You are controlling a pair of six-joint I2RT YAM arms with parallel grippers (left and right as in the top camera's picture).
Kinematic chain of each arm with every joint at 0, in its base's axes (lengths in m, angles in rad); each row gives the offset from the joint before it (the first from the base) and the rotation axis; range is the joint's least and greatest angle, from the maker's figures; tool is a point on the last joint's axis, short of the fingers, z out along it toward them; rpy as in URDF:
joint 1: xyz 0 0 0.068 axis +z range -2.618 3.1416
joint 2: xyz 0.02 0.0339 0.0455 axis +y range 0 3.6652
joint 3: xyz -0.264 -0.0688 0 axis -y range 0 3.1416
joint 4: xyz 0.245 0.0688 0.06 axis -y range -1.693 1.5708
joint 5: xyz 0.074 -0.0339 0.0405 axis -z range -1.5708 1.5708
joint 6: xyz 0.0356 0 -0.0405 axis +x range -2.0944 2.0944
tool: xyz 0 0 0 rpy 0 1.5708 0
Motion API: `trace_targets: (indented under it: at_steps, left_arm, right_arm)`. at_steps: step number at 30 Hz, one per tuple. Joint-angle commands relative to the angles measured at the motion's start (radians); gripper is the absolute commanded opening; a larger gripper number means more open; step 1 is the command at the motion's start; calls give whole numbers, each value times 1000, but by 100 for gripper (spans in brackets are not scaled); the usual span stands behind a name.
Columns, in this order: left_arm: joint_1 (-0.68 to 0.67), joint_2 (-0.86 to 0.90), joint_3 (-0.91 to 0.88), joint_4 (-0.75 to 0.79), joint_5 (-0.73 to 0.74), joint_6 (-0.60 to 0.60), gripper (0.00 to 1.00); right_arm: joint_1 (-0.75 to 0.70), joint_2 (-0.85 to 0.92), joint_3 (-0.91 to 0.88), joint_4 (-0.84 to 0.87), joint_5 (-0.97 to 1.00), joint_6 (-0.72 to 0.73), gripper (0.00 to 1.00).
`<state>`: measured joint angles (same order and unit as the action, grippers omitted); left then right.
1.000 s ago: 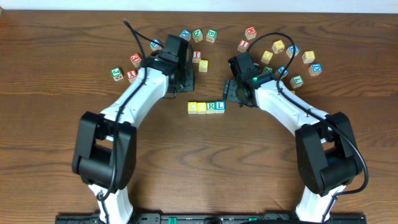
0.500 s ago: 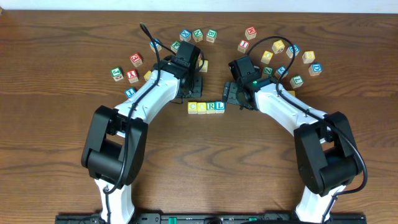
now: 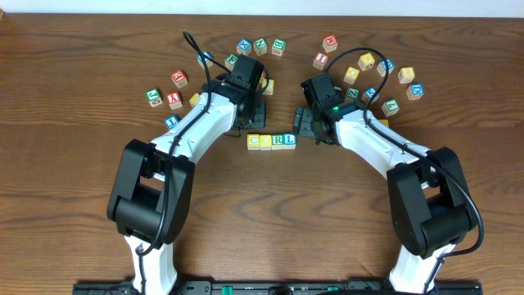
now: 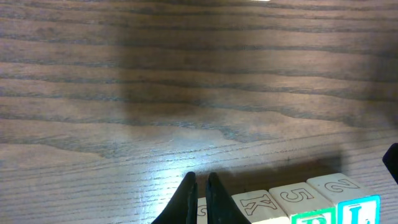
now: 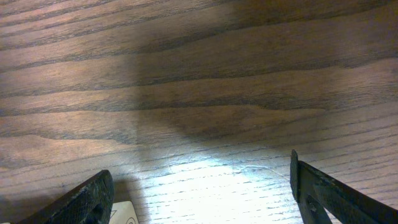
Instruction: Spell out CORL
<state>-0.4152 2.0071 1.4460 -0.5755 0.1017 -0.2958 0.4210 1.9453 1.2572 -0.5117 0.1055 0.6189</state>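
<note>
A row of letter blocks (image 3: 272, 141) lies mid-table; from left, a yellow block, a second block, a green R and a blue L. My left gripper (image 3: 250, 124) is shut and empty, its tips (image 4: 201, 183) just behind the row's left end. The left wrist view shows the row's blocks (image 4: 292, 199) from behind, with K, 5 and 2 faces. My right gripper (image 3: 307, 123) is open and empty, just right of and behind the row; its fingers (image 5: 199, 190) straddle bare wood, with a block corner (image 5: 124, 213) by the left finger.
Loose letter blocks lie scattered along the back: a left group (image 3: 173, 90), a middle group (image 3: 260, 47) and a right group (image 3: 378, 75). The brown wooden table (image 3: 270, 213) stretches toward the front edge.
My left arm moved right and toward the row between one second and half a second ago, then held still. My right arm has not moved.
</note>
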Motion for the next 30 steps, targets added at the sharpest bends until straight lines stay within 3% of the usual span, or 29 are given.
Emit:
trace_targets:
  at_steps: [1, 30]
  left_arm:
    - [-3, 15, -23, -2, -13, -13, 8]
    - [-53, 15, -23, -29, -44, 5, 7]
  right_arm:
    - [0, -26, -5, 0, 16, 6, 86]
    - [0, -26, -5, 0, 16, 9, 86]
